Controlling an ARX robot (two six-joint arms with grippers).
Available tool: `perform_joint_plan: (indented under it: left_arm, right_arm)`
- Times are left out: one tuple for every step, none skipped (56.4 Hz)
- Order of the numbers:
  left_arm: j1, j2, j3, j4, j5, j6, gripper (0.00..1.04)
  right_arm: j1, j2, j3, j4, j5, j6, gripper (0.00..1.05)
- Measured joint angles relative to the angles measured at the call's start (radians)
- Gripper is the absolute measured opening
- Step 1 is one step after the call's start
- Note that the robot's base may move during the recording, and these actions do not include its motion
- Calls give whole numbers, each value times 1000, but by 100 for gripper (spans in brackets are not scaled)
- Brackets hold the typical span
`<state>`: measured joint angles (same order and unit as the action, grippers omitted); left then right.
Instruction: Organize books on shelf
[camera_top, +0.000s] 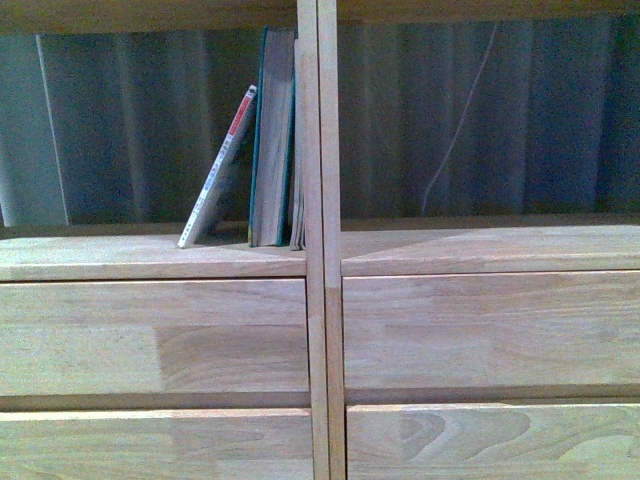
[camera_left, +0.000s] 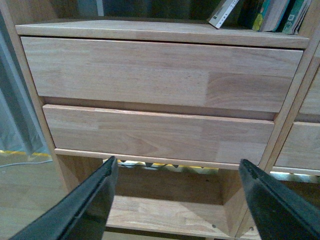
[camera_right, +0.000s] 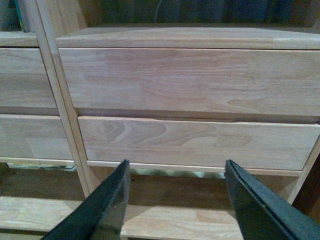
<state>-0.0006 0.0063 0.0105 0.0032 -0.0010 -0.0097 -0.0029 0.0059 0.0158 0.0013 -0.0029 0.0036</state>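
White book (camera_top: 218, 170) leans against teal book (camera_top: 272, 140) beside the shelf (camera_top: 150, 256) divider; left tool (camera_left: 177, 175) below, nearer; both tools gape wide, empty.

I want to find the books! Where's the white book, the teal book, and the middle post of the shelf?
White book (camera_top: 218, 170), front view, on its leaning spine.
Teal book (camera_top: 274, 140), front view, on its page edge.
Divider (camera_top: 318, 300), front view, between the drawers.
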Motion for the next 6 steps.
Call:
perform_joint_plan:
  left_arm:
    - [0,0,0,0,0,0,89]
    - [0,0,0,0,0,0,92]
    - [0,0,0,0,0,0,96]
    - [0,0,0,0,0,0,97]
    - [0,0,0,0,0,2,99]
    - [0,0,0,0,0,2,99]
  right_arm:
    - [0,0,0,0,0,0,79]
    - [0,0,0,0,0,0,83]
    - [0,0,0,0,0,0,84]
    - [0,0,0,0,0,0,87]
    - [0,0,0,0,0,0,91]
    - [0,0,0,0,0,0,96]
